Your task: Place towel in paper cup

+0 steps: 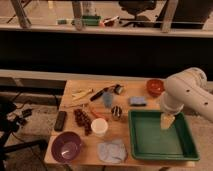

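A light blue-grey towel [112, 150] lies crumpled at the front edge of the wooden table [125, 90]. A white paper cup [99, 127] stands upright just behind it and a little to the left. My gripper [167, 121] hangs from the white arm [187, 92] on the right, above the green tray [159, 141], well to the right of both towel and cup. It holds nothing that I can make out.
A purple bowl [67, 147] sits at the front left. A red bowl [155, 87] is at the back right, a blue sponge [137, 101] beside it. A black remote [60, 120], dark grapes [82, 120], a small can [116, 112] and utensils [98, 94] crowd the left half.
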